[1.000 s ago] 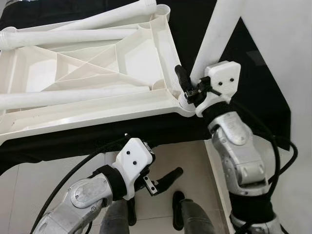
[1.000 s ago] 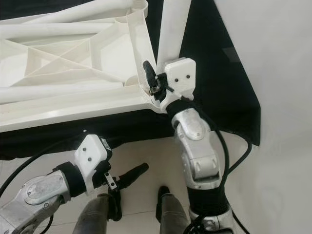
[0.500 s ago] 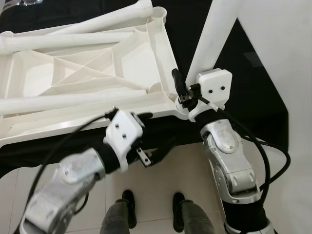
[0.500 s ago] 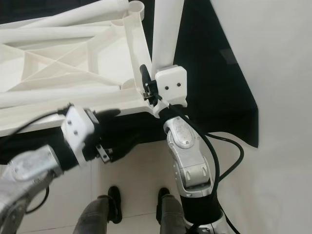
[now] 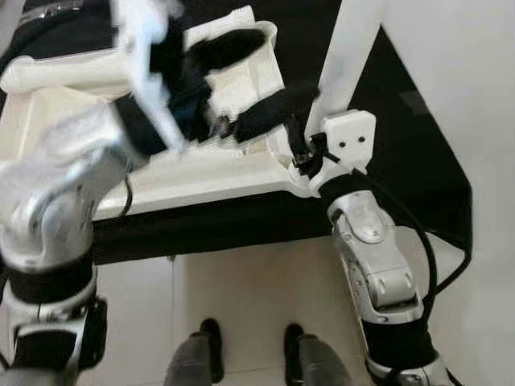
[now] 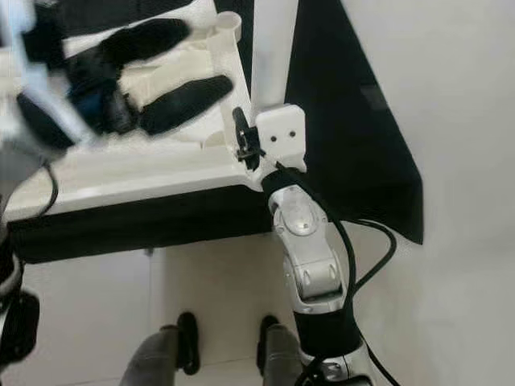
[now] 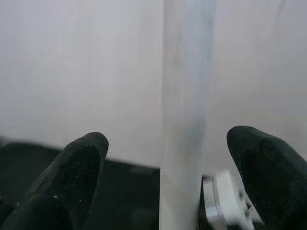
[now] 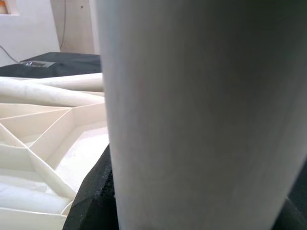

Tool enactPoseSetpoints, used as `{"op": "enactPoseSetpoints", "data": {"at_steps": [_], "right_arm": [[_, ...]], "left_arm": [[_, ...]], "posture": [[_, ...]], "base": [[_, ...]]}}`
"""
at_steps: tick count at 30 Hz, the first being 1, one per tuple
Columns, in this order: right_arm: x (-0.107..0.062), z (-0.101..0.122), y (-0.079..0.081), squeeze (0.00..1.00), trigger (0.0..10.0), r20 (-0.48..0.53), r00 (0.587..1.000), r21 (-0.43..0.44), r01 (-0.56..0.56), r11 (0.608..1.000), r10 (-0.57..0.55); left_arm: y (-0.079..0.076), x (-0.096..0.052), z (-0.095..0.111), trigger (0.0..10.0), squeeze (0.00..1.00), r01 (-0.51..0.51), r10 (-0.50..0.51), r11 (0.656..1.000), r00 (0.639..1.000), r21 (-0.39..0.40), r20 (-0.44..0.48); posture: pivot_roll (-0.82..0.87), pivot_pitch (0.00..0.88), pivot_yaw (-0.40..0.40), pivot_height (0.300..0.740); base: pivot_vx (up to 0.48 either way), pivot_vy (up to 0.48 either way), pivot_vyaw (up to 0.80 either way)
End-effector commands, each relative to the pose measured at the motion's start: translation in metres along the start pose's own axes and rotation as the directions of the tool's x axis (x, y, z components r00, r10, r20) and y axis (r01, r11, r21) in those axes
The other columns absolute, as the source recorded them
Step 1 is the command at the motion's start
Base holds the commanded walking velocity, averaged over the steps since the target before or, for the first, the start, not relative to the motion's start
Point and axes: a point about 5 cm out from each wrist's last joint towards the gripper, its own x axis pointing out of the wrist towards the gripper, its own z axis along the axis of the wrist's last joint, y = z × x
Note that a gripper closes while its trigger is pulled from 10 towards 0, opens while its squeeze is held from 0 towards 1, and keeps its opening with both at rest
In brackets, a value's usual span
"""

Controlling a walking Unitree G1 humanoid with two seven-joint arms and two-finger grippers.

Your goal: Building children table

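White plastic tabletop [image 5: 201, 173] lies upside down on black cloth [image 5: 402, 153]. Right gripper [image 5: 299, 149] pinches the upright leg [image 5: 346, 56] at its near-right corner socket; left gripper [image 5: 241, 84], spread, hovers left of it. Leg looks light, stiff, slick: grip low.

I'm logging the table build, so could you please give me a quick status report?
Right gripper shut on upright table leg at tabletop corner. Left gripper open, raised over tabletop, facing the leg. Nothing in the way.

A black-covered surface [image 5: 241, 221] carries the upturned white tabletop [image 5: 209, 173], ribbed underside up, with white legs [image 8: 43, 91] lying across it. Below its near edge is a pale tiled floor [image 5: 257, 297]
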Motion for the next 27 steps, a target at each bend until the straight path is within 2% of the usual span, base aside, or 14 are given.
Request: {"op": "enactPoseSetpoints", "data": {"at_steps": [1, 3, 4, 7, 9, 11, 12, 15, 16, 27], "right_arm": [[-0.007, -0.040, 0.017, 0.00, 10.0, -0.214, 0.973, 0.012, -0.081, 0.997, 0.082], [-0.005, -0.035, 0.021, 0.00, 10.0, -0.193, 0.976, 0.013, -0.100, 0.995, 0.101], [-0.005, -0.035, 0.021, 0.00, 10.0, -0.193, 0.976, 0.013, -0.100, 0.995, 0.101], [-0.004, -0.029, 0.026, 0.00, 10.0, -0.168, 0.977, 0.019, -0.133, 0.991, 0.134], [-0.003, -0.027, 0.031, 0.00, 10.0, -0.159, 0.975, 0.022, -0.152, 0.988, 0.153], [-0.003, -0.025, 0.034, 0.00, 10.0, -0.152, 0.973, 0.024, -0.170, 0.985, 0.172], [-0.003, -0.025, 0.034, 0.00, 10.0, -0.152, 0.973, 0.024, -0.170, 0.985, 0.172], [-0.001, -0.023, 0.036, 0.00, 10.0, -0.148, 0.972, 0.023, -0.182, 0.983, 0.183], [-0.001, -0.023, 0.036, 0.00, 10.0, -0.147, 0.972, 0.021, -0.183, 0.983, 0.184], [0.003, -0.021, 0.032, 0.00, 10.0, -0.144, 0.973, 0.018, -0.180, 0.984, 0.180]], "left_arm": [[-0.001, 0.004, -0.002, 10.0, 0.00, 0.054, -0.054, 0.999, 0.999, -0.003, -0.002], [0.008, 0.019, 0.003, 10.0, 0.00, 0.124, -0.124, 0.992, 0.992, -0.026, 0.002], [0.008, 0.019, 0.003, 10.0, 0.00, 0.124, -0.124, 0.992, 0.992, -0.026, 0.002], [0.021, 0.036, 0.003, 10.0, 0.00, 0.136, -0.137, 0.991, 0.990, -0.015, -0.027], [0.023, 0.046, 0.001, 10.0, 0.00, 0.167, -0.168, 0.985, 0.985, -0.035, -0.032], [0.022, 0.063, -0.003, 10.0, 0.00, 0.194, -0.196, 0.980, 0.980, -0.044, -0.039], [0.022, 0.063, -0.003, 10.0, 0.00, 0.194, -0.196, 0.980, 0.980, -0.044, -0.039], [0.024, 0.082, -0.007, 10.0, 0.00, 0.183, -0.185, 0.983, 0.980, -0.032, -0.067], [0.027, 0.086, -0.007, 0.0, 0.00, 0.180, -0.182, 0.983, 0.981, -0.032, -0.071], [0.032, 0.094, -0.006, 0.0, 0.00, 0.196, -0.199, 0.980, 0.978, -0.045, -0.069]], "posture": [[0.05, 0.297, 0.027, 0.740], [0.04, 0.296, 0.028, 0.740], [0.04, 0.296, 0.028, 0.740], [0.05, 0.297, 0.027, 0.740], [0.05, 0.295, 0.033, 0.740], [0.04, 0.294, 0.038, 0.740], [0.04, 0.294, 0.038, 0.740], [0.04, 0.294, 0.040, 0.740], [0.04, 0.294, 0.040, 0.740], [0.04, 0.296, 0.033, 0.740]], "base": [[0.000, 0.000, 0.00], [0.000, 0.000, 0.00], [0.000, 0.000, 0.00], [0.000, 0.000, 0.00], [0.000, 0.000, 0.00], [0.000, 0.000, 0.00], [0.000, 0.000, 0.00], [0.000, 0.000, 0.00], [0.000, 0.000, 0.00], [0.000, 0.000, 0.00]]}}
